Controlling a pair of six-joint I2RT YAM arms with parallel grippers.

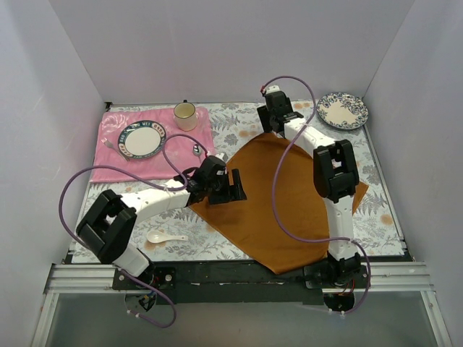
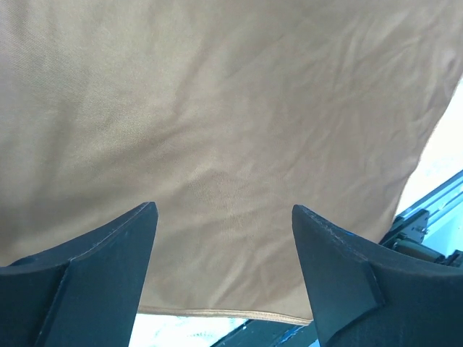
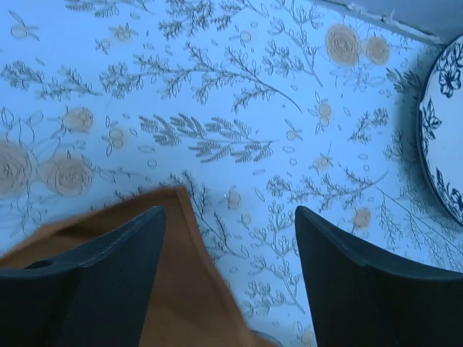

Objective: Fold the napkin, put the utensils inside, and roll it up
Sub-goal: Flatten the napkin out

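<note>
From above: napkin (image 1: 289,202) lying open and flat as a diamond on the floral tablecloth (image 1: 239,130), not yet folded, near corner reaching the front rail. White soup spoon (image 1: 163,236) off to the left, well apart from the napkin, beside the left arm. Left gripper (image 1: 235,186) poised over the napkin's left corner, right gripper (image 1: 269,123) over its far corner.

Left wrist: left gripper (image 2: 223,211) spread wide, pinching nothing. Lightly wrinkled napkin (image 2: 217,108) filling nearly the whole view, hem showing low between the fingers.

Right wrist: right gripper (image 3: 230,213) likewise spread and empty. Tip of the napkin (image 3: 181,303) lying by the left finger, bare tablecloth (image 3: 217,108) ahead, a blue-patterned plate (image 3: 445,130) at the right edge.

Probably the first fold in hand. To do it well: draw the right claw back a touch so the corner tip sits squarely between the fingers. Drop straight down and nip only the napkin's single layer close to the hem, never the tablecloth beneath. Lift just clear, carry both corners level toward the opposite side, and lay them down edge to edge without dragging the rest askew.
</note>
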